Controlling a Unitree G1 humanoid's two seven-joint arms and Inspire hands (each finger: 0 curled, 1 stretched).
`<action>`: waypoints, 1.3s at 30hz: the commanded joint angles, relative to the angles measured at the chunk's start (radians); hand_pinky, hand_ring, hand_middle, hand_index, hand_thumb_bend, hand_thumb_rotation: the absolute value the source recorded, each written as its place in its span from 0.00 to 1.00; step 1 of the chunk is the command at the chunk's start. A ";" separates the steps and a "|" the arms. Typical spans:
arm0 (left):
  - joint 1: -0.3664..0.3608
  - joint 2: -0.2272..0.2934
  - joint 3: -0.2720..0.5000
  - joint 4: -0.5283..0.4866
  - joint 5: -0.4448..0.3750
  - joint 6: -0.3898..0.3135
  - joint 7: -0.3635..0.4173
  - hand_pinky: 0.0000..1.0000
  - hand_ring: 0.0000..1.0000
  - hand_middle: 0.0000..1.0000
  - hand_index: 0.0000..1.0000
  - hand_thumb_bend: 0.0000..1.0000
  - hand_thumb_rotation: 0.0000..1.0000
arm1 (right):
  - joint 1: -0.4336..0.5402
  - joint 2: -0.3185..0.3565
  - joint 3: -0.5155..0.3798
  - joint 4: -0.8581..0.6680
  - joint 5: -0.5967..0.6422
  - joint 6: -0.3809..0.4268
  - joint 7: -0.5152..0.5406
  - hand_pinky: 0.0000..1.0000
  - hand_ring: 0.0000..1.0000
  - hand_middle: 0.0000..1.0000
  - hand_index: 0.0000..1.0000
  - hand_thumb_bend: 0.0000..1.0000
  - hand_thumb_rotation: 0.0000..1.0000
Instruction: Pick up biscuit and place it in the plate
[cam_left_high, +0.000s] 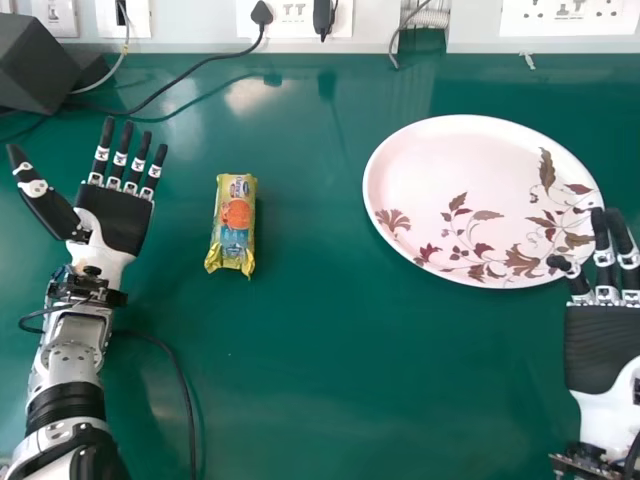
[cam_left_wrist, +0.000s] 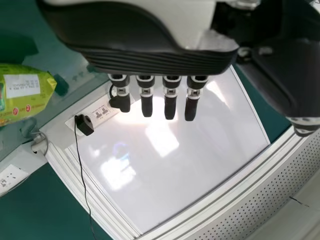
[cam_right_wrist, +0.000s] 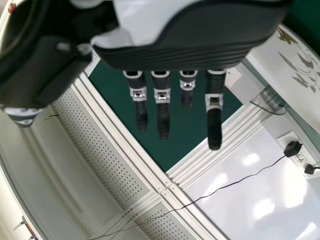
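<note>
Left hand (cam_left_high: 118, 222) released, fingers straight, holding nothing — apart from the biscuit (cam_left_high: 235, 222), which lies on the table (cam_left_high: 300, 380) between it and the plate (cam_left_high: 450, 165). Right hand (cam_left_high: 603, 345) open, empty, by plate's right rim — contact unclear. Left wrist view adds a white label (cam_left_wrist: 22, 85) on the wrapper; right wrist view, perforated panelling (cam_right_wrist: 95, 140).
</note>
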 joint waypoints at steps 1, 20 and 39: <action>0.080 -0.044 0.010 0.056 -0.003 0.018 -0.005 1.00 1.00 1.00 0.96 1.00 0.63 | 0.004 0.029 -0.003 0.009 0.002 -0.011 0.002 0.47 0.59 0.78 0.83 1.00 0.47; 0.082 -0.052 -0.001 0.035 0.004 0.012 0.021 1.00 1.00 1.00 0.97 1.00 0.62 | 0.010 0.027 -0.002 -0.001 0.006 -0.011 0.005 0.46 0.58 0.78 0.85 1.00 0.44; 0.076 -0.049 0.000 0.041 0.001 -0.010 0.000 1.00 1.00 1.00 0.98 1.00 0.62 | 0.000 0.007 -0.019 0.009 0.027 0.002 0.025 0.47 0.58 0.79 0.84 0.99 0.45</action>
